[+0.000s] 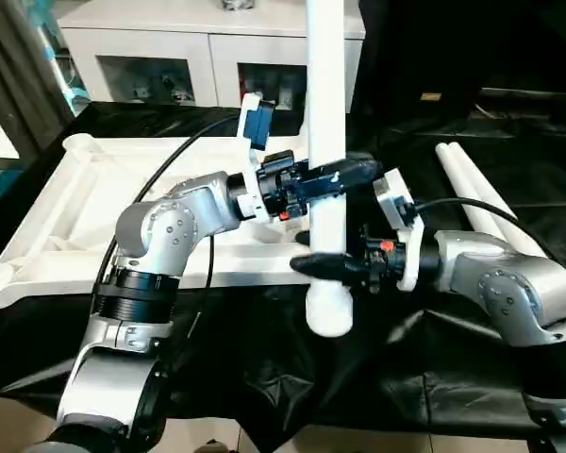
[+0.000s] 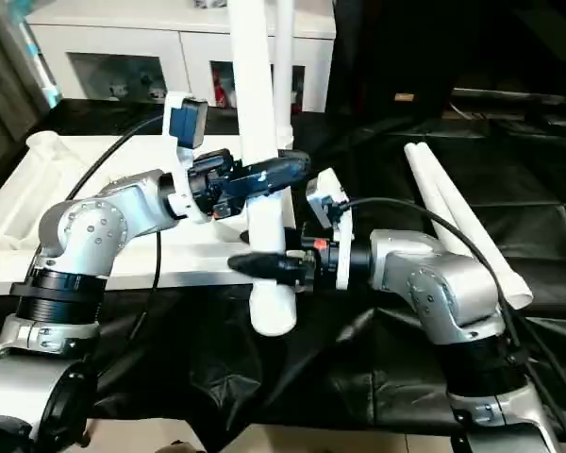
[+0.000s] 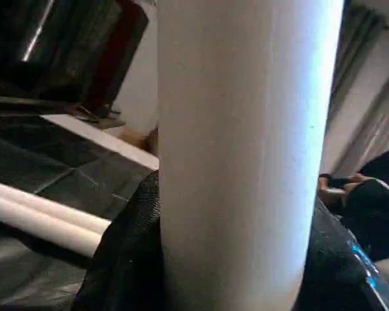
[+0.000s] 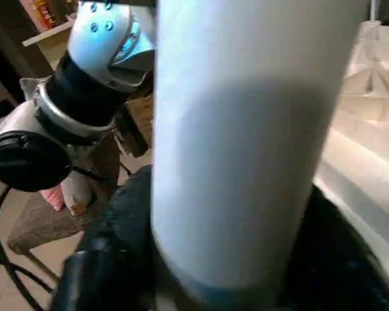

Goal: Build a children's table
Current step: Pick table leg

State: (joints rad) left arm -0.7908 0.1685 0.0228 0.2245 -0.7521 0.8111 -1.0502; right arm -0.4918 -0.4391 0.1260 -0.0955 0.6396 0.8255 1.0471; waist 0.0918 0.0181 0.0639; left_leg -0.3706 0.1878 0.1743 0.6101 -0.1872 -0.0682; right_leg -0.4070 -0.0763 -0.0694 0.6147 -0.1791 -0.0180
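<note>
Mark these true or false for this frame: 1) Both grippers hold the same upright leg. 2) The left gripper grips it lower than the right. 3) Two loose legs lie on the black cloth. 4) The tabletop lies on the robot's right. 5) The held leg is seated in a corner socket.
1) True: the left gripper and right gripper both clamp the upright leg.
2) False: the left grips higher, the right nearer the bottom end.
3) True: two loose legs lie on the black cloth.
4) False: the tabletop lies on its left.
5) False: its lower end hangs free over the cloth.
</note>
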